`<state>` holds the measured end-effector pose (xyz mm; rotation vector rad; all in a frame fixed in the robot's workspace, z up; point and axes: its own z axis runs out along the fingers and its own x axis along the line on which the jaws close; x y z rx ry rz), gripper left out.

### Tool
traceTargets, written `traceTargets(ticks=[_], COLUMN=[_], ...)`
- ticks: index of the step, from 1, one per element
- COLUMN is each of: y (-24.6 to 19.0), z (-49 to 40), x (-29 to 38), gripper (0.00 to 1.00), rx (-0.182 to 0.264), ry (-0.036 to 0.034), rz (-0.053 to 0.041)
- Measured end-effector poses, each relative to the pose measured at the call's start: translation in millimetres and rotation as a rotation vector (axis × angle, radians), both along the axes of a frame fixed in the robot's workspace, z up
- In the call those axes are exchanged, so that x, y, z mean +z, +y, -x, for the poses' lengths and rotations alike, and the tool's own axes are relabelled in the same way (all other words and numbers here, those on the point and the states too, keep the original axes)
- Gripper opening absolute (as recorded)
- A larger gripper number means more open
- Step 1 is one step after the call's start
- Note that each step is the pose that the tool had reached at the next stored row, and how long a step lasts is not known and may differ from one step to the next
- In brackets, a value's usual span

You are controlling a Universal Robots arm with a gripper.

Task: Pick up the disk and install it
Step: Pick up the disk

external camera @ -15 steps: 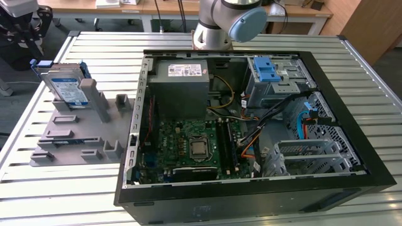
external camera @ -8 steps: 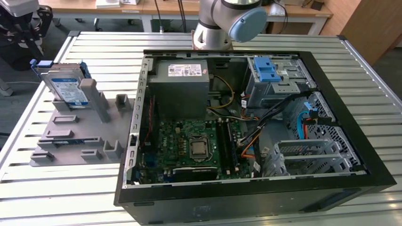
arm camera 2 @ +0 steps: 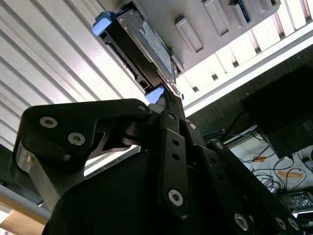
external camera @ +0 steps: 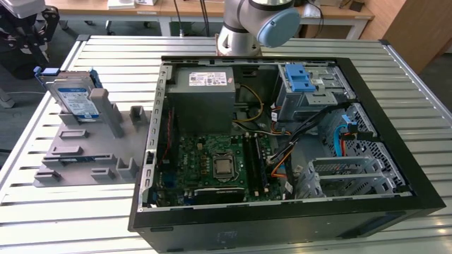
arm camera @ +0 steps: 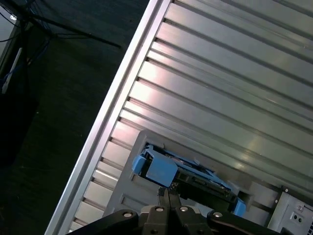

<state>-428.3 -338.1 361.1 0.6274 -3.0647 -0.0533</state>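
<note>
The disk (external camera: 78, 100) stands on edge in a grey holder (external camera: 84, 153) at the exterior view's left, silver with a white-and-blue label and a bright blue carrier frame. Both wrist views look down on the disk (arm camera 2: 151, 44) (arm camera: 186, 171) and its blue end clips. My gripper (arm camera: 166, 192) (arm camera 2: 168, 95) is shut, its two thin fingers pressed together with nothing between them. The tips line up with the disk's blue end, with a gap between them and the disk.
An open computer case (external camera: 282, 137) lies on the slatted metal table (external camera: 78, 211), to the exterior view's right of the holder. Inside are a grey power-supply box (external camera: 205, 100), a motherboard, cables and a metal drive cage (external camera: 310, 87) with blue latches. The arm's base (external camera: 247, 26) stands behind the case.
</note>
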Motion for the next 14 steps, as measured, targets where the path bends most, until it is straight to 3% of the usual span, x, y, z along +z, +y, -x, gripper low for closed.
traceTargets(ticks=[14], y=[0.0], z=[0.0], x=[0.0], gripper=[0.11], rx=[0.050], ry=[0.0001], rz=[0.0000])
